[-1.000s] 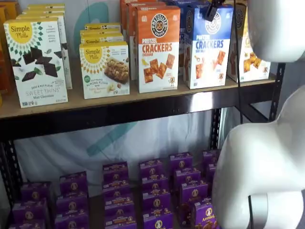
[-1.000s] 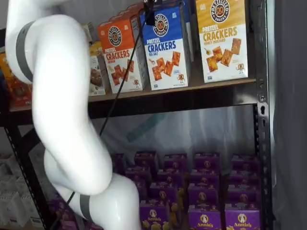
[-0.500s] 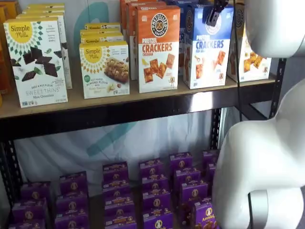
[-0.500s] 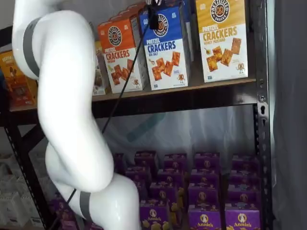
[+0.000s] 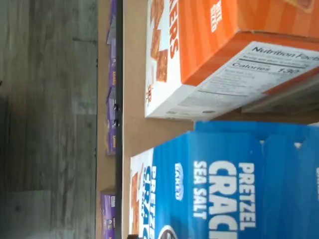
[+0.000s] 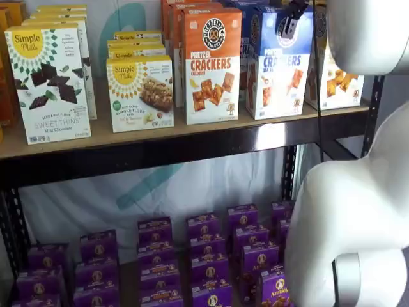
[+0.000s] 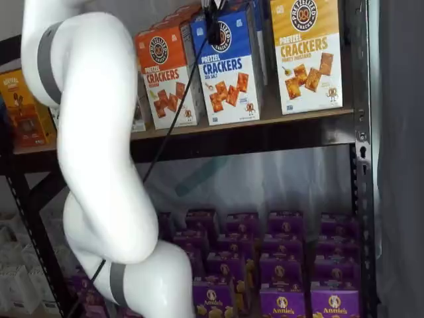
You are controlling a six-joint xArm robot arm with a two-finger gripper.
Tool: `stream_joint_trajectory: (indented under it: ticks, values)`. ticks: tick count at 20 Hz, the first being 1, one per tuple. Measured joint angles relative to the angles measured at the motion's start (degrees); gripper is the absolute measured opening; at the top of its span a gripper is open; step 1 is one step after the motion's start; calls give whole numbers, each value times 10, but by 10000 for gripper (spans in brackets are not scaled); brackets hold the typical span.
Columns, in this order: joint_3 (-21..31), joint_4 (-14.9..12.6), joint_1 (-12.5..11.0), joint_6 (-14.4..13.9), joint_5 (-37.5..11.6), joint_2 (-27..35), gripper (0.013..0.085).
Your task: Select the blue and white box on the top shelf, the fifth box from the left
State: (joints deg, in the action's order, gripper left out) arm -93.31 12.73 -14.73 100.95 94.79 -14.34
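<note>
The blue and white box (image 6: 276, 77) stands on the top shelf (image 6: 192, 135), between an orange cracker box (image 6: 212, 64) and a yellow-and-white one (image 6: 337, 80). It also shows in a shelf view (image 7: 230, 76) and fills the near part of the wrist view (image 5: 224, 184), blue with "PRETZEL ... SEA SALT" lettering. My gripper (image 6: 289, 19) shows as dark fingers with a cable, hanging in front of the box's upper edge; in a shelf view (image 7: 213, 30) it sits against the box's logo. No gap between the fingers shows. The box leans slightly.
Simple Mills boxes (image 6: 51, 83) stand at the shelf's left. Small purple boxes (image 6: 204, 256) fill the lower level. My white arm (image 7: 99, 152) covers much of one shelf view. The orange box (image 5: 199, 50) lies close beside the blue one in the wrist view.
The dark fingers have shifted slightly right and closer onto the blue box's top. The box now looks a little tilted. The arm's elbow has moved a bit.
</note>
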Motion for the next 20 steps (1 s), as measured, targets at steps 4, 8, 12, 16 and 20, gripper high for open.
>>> stream_joint_trajectory:
  ticks: [4,8,12,16,20]
  values:
    - [-1,-3,1,-1,3,1,850]
    - [6,0,3,-2,-3,-4,850]
    - [12,0,5,-4,-6,-7,770]
    - [18,0,6,-5,-11,-11,690]
    - [23,-2,8,-6,-16,-14,690]
